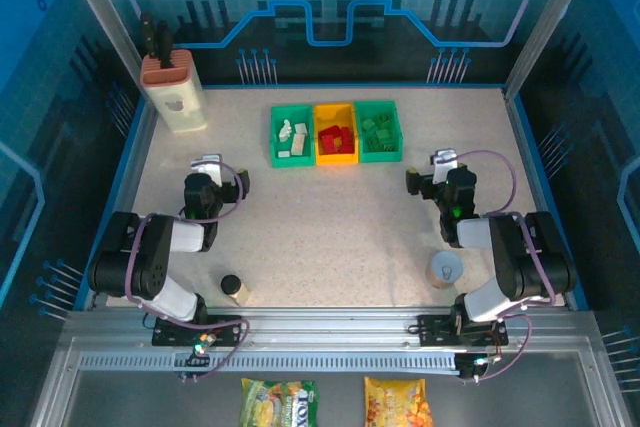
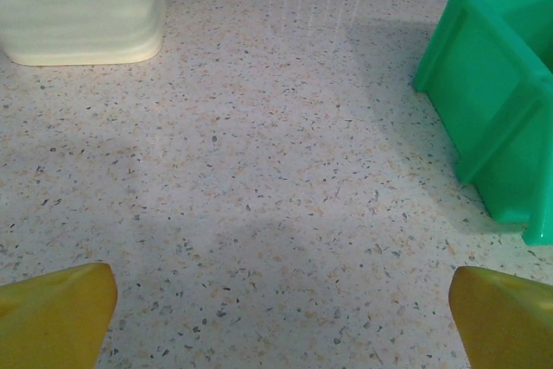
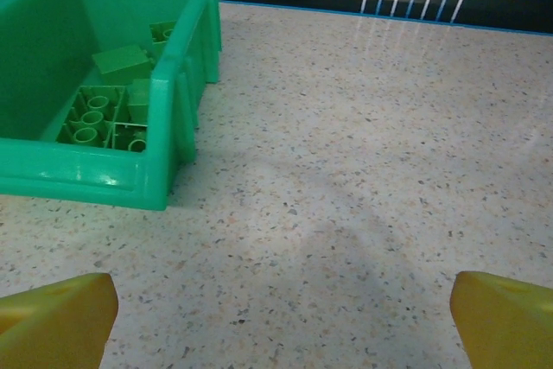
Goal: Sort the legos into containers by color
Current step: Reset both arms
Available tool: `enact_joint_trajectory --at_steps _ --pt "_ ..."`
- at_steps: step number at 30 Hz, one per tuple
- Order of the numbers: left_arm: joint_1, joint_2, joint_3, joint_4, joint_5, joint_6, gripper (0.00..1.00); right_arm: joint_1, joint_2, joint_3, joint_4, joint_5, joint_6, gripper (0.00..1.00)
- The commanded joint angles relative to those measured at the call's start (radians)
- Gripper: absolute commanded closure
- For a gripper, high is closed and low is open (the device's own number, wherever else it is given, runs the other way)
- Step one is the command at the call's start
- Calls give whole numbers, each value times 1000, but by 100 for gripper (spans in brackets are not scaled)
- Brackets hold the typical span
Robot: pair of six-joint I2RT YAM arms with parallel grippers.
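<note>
Left gripper (image 2: 278, 300) and right gripper (image 3: 281, 300): fingers spread wide, nothing held, both over bare table (image 1: 330, 227). The containers (image 1: 336, 159) stand in a left-to-right row at far centre, each with its long axis running away from the arms. The legos (image 1: 336, 137) lie inside them, one colour per bin. The surface is speckled and the enclosure walls are blue.

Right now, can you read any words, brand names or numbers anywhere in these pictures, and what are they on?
No text can be read here.
Green-and-yellow snack bag: printing, too blurred to read.
Orange snack bag: printing, too small to read.
Knife block: a pale mark on its front, no letters legible.
Green bin: no lettering on its near wall.
</note>
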State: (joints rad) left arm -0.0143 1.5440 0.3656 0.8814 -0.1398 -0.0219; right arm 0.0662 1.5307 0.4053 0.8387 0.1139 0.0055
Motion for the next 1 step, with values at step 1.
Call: enact_joint_trajectory --at_steps 1 --pt "2 7 19 36 25 19 1 0 6 -1 32 -37 -15 0"
